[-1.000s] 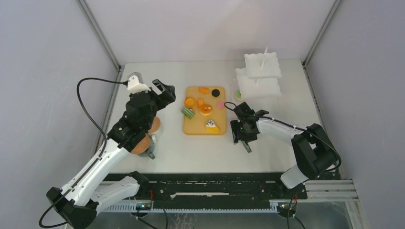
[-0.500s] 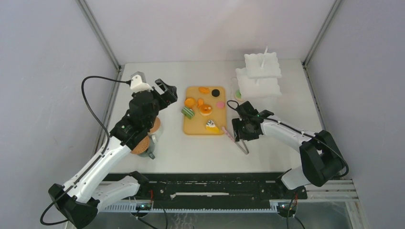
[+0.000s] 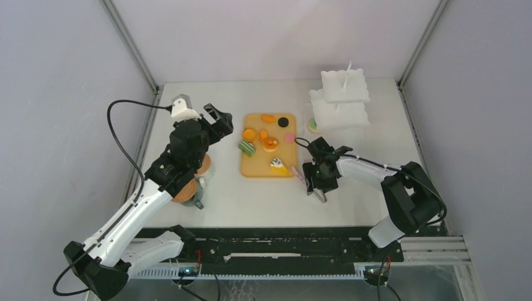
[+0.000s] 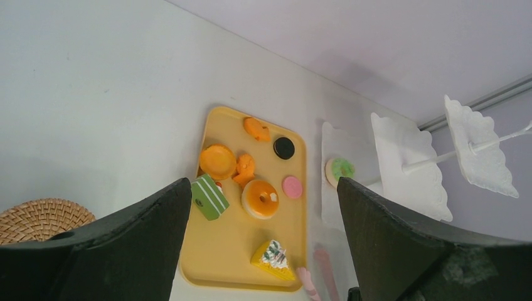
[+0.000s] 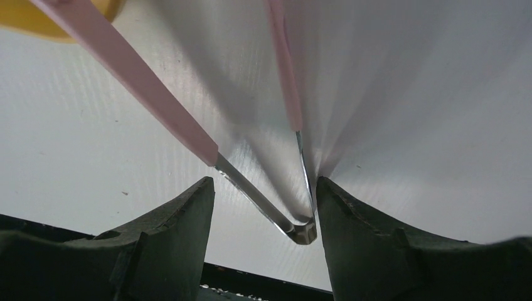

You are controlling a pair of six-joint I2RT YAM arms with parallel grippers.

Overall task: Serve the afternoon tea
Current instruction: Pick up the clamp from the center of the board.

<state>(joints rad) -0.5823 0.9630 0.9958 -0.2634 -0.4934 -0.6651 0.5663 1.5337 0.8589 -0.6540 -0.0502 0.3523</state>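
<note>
Bright little pastries (image 4: pixel 260 199), orange, green, pink, black, yellow, dot the board (image 4: pixel 233 263). Left gripper (image 3: pixel 217 123) gapes empty; right gripper (image 5: pixel 260 188) stands open astride the tongs (image 5: pixel 144 95).

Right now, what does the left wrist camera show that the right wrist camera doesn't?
Only the left wrist view: the pastries on the yellow board, the white tiered stand with a green donut on its lowest tier, and a woven coaster. Only the right wrist view: the metal hinge end of the tongs, lying on the table between the fingers of the open right gripper. Both: the pink tong arms, a bit of the board, the white table.
</note>
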